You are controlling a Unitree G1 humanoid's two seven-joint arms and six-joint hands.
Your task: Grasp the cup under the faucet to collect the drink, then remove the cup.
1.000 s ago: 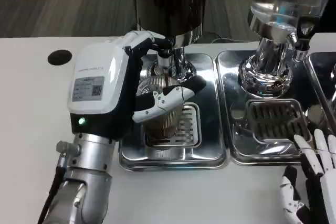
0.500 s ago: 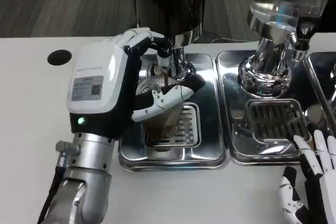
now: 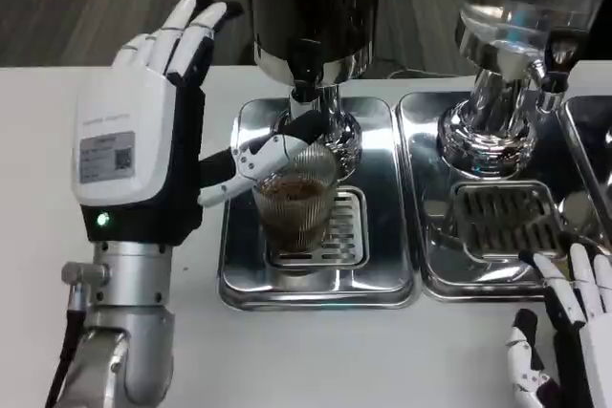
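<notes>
My left robot hand (image 3: 143, 140) stands upright near the left side of the desk (image 3: 38, 198), with the fingers spread and pointing up. Only the thumb reaches to the right, toward the cup (image 3: 295, 205); its tip is at the rim, but I cannot tell if it really touches the glass. I hold nothing in this hand.

The cup stands on the grate of the left drip tray (image 3: 244, 284), directly under the faucet (image 3: 304, 69) of the dark dispenser, toward the far edge of the desk. It is a ribbed clear cup and there is brown drink inside, about half way up. I see no stream falling from the faucet.

My right robot hand (image 3: 564, 332) rests at the near right corner of the desk, just beside the second tray (image 3: 421, 265), with the fingers apart and empty.

I judge the collecting is finished, so the step now is to take my left hand away from the cup. For this I must keep the left fingers spread and draw the thumb back from the cup's wall, leaving the cup upright, because it has drink in it and can spill.
</notes>
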